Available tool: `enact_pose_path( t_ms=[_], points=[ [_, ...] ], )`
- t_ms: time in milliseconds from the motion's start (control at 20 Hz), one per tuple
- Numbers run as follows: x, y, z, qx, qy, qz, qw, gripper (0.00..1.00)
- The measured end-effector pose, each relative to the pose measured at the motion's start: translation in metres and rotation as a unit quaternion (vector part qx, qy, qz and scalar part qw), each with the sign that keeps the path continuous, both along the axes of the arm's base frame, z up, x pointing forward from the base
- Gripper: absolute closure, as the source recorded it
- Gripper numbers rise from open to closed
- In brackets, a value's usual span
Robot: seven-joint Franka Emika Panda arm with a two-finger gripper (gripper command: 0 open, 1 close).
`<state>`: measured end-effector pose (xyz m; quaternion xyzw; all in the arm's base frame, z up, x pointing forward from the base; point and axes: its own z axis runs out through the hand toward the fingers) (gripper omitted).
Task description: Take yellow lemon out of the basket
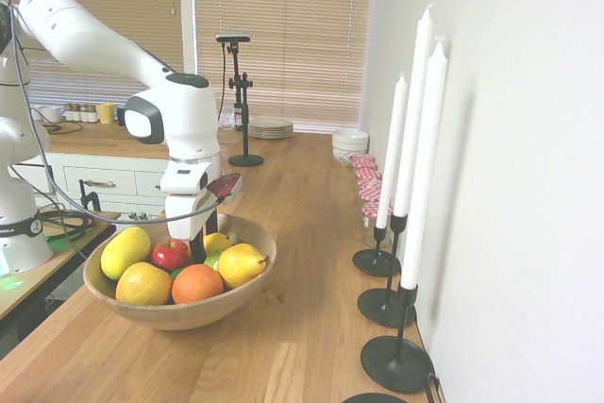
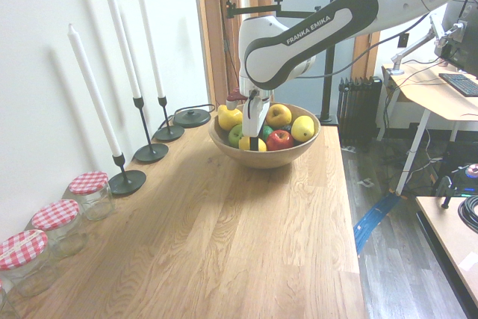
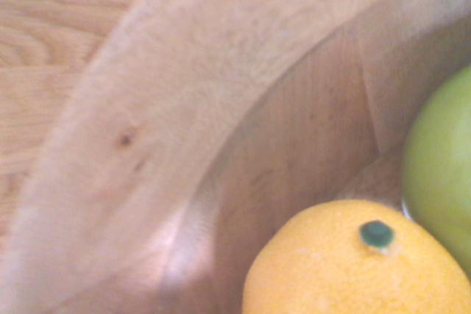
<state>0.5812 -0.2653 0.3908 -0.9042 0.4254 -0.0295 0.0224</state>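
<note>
The basket [image 1: 175,313] is a wide wooden bowl of fruit on the wooden counter, and it also appears in the second exterior view [image 2: 267,158]. The yellow lemon [image 1: 219,242] lies in it near the far rim, between a red apple [image 1: 171,254] and a yellow pear [image 1: 242,263]. My gripper [image 1: 200,250] reaches straight down into the bowl and is shut on the lemon [image 2: 246,145], with one dark finger [image 2: 254,142] across its front. The wrist view shows the lemon [image 3: 346,270] close up beside a green apple [image 3: 441,167] and the basket's inner wall [image 3: 294,130].
Also in the basket are a yellow-green mango [image 1: 125,250], an orange [image 1: 197,282] and a round golden fruit [image 1: 143,283]. Three tall white candles in black holders [image 1: 396,356] stand along the wall. Jars with red checked lids [image 2: 88,192] sit beyond them.
</note>
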Motion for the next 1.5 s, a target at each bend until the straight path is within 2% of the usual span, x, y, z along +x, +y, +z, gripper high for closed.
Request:
enact_pose_path(
  t_ms=[200,400,600,750,950,1200,1500],
  points=[
    [-0.002,0.006,0.023,-0.002,-0.015,0.004,1.0,1.0],
    [-0.012,0.023,0.078,-0.006,-0.043,0.013,0.999,1.0],
    [-0.022,0.067,0.137,-0.015,-0.07,0.027,0.997,1.0],
    [-0.022,0.114,0.159,-0.02,-0.079,0.039,0.996,1.0],
    [-0.014,0.189,0.147,-0.025,-0.067,0.057,0.996,1.0],
    [-0.008,0.28,0.096,-0.042,-0.046,0.073,0.995,1.0],
    [-0.001,0.309,0.014,-0.039,-0.016,0.065,0.997,1.0]
  ],
)
